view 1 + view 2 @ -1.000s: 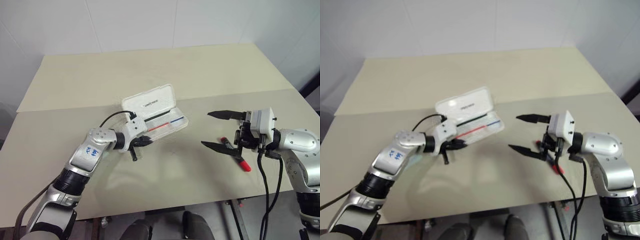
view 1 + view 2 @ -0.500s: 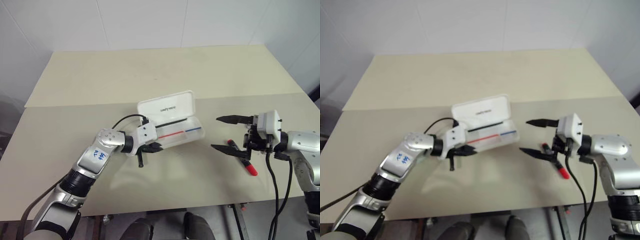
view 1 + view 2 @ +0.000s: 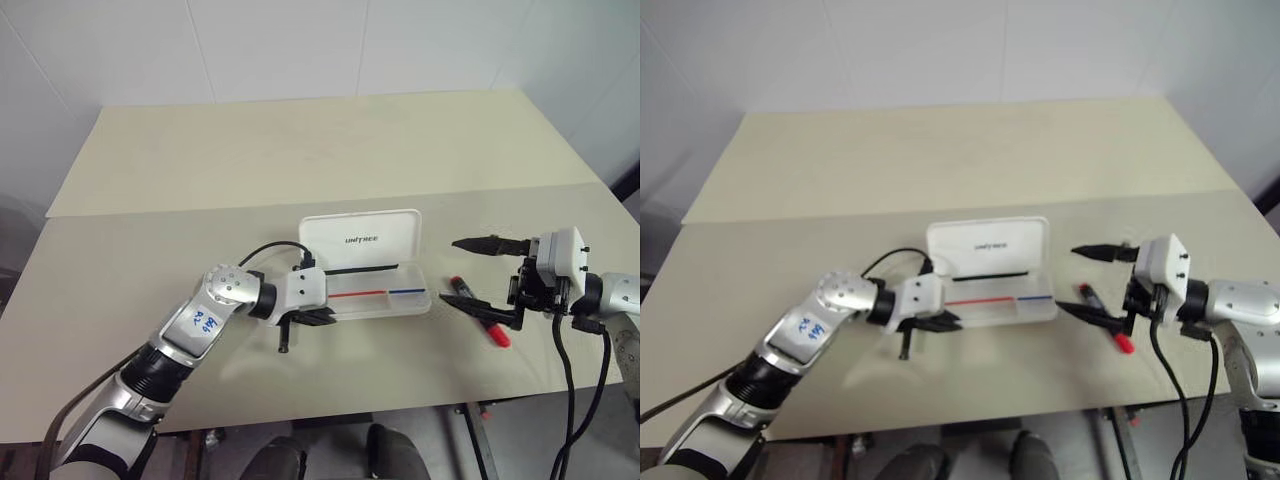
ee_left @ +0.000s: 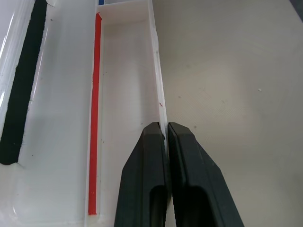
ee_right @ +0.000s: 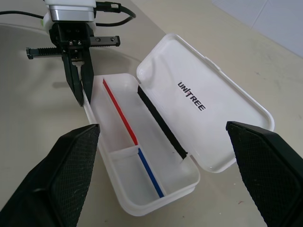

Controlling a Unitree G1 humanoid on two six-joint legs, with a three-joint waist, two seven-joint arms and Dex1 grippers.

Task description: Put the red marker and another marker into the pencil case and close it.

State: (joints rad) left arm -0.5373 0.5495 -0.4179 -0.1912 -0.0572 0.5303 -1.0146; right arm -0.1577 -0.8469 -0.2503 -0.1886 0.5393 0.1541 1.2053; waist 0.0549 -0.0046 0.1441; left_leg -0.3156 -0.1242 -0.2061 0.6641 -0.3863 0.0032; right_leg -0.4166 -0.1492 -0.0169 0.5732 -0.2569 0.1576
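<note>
The pencil case [image 3: 375,301] lies open in the middle of the table, its lid [image 3: 361,239] with dark lettering folded back and a red-blue stripe in the tray. My left gripper [image 3: 318,317] is shut on the case's near wall at its left end; the left wrist view has both fingers [image 4: 147,189] pinching that thin wall. The red marker [image 3: 478,312], black with a red cap, rests on the table right of the case. Just above it hovers my right gripper [image 3: 451,270], open and pointing at the case. Another marker is out of view.
The beige table [image 3: 200,180] has a seam across its middle, behind the case. Its front edge runs close below both arms. Black cables hang from each wrist.
The left gripper has dragged the case to the right and nearer to me, turning it square to the table's front edge. The right gripper drew back a little to the right, still open. The camera shifted.
</note>
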